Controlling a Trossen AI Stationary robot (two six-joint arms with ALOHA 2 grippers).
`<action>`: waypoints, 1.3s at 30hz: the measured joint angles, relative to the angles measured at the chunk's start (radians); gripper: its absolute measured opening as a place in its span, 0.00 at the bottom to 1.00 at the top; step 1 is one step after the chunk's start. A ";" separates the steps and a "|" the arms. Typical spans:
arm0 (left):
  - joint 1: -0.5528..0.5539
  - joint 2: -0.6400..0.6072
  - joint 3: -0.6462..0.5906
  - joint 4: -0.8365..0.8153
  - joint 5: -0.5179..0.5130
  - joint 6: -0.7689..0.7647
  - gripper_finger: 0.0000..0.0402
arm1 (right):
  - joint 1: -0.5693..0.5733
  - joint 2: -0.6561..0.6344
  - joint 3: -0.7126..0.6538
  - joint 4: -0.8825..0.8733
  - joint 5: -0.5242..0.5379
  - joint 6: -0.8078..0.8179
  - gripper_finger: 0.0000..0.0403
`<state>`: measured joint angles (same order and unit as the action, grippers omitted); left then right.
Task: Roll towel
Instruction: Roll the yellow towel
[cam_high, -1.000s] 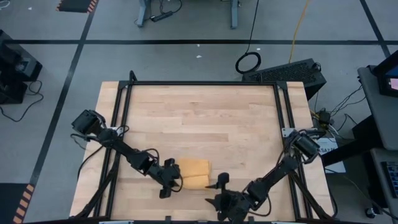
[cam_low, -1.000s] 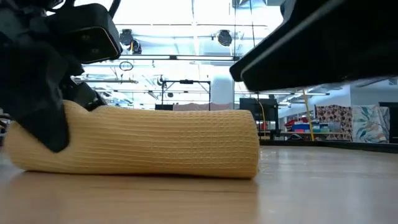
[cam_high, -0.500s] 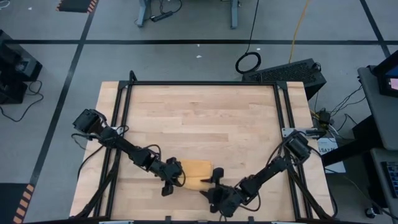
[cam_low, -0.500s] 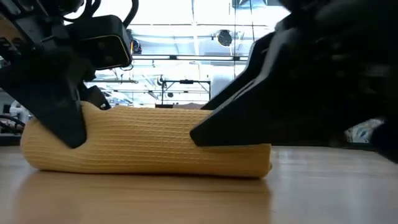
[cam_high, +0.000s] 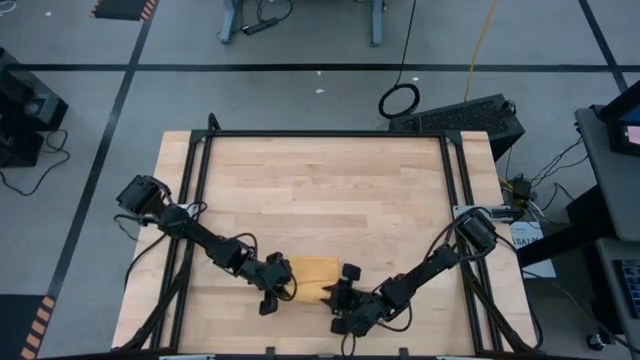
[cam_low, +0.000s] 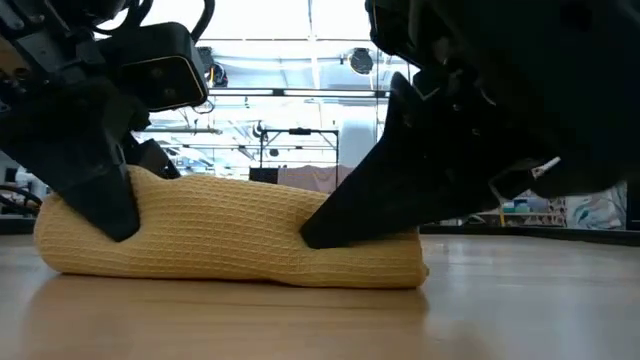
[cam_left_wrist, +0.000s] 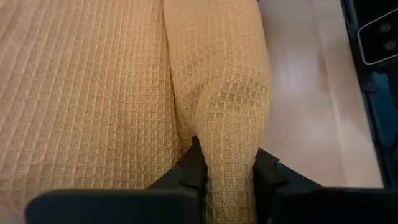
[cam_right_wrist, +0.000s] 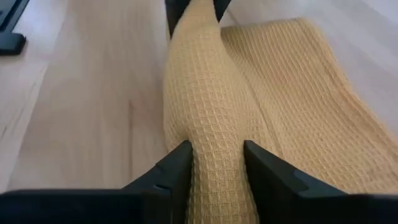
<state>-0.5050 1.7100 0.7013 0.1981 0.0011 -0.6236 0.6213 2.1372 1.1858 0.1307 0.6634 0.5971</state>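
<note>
The mustard-yellow towel (cam_high: 312, 272) lies near the table's near edge. Its near part is wound into a roll (cam_low: 230, 230) that rests on the wood, and its flat part (cam_left_wrist: 87, 81) lies on the wood on the far side. My left gripper (cam_high: 283, 291) is shut on the roll's left end. My right gripper (cam_high: 338, 293) is shut on the roll's right end. Both arms reach in low from the sides. My left gripper pinches the roll's left end (cam_left_wrist: 231, 143) between its two fingers, one on the near side (cam_low: 95, 190), one on the far side. It comes from the table's left, slanting down, the fingers lying along the roll. The roll rests on the table. My right gripper pinches the roll's right end (cam_right_wrist: 214, 140) between its two fingers, several layers of cloth, which narrow between them. It comes from the table's right, slanting down, the fingers (cam_low: 350, 215) lying along the roll. The roll rests on the table.
The table's black frame rails (cam_high: 320, 133) run along its far, left and right edges. Bare wood (cam_high: 320, 200) lies beyond the towel toward the far edge.
My right gripper has gone toward the table's left and down onto the roll's right end, and its fingers now stand on either side of it, denting the cloth. My left gripper and the roll have shifted a little toward the table's right.
</note>
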 joint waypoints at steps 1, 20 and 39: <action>-0.003 0.000 0.000 -0.001 -0.010 0.006 0.18 | -0.003 0.000 0.000 -0.001 -0.004 0.013 0.32; -0.150 -0.291 -0.001 -0.165 -0.261 0.225 0.61 | -0.081 -0.002 0.000 0.002 -0.291 0.219 0.29; -0.360 -0.018 0.000 -0.048 -0.621 0.429 0.61 | -0.119 -0.002 -0.002 0.035 -0.412 0.374 0.29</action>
<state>-0.8650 1.6917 0.7010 0.1498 -0.6200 -0.1949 0.5027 2.1357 1.1835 0.1652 0.2511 0.9709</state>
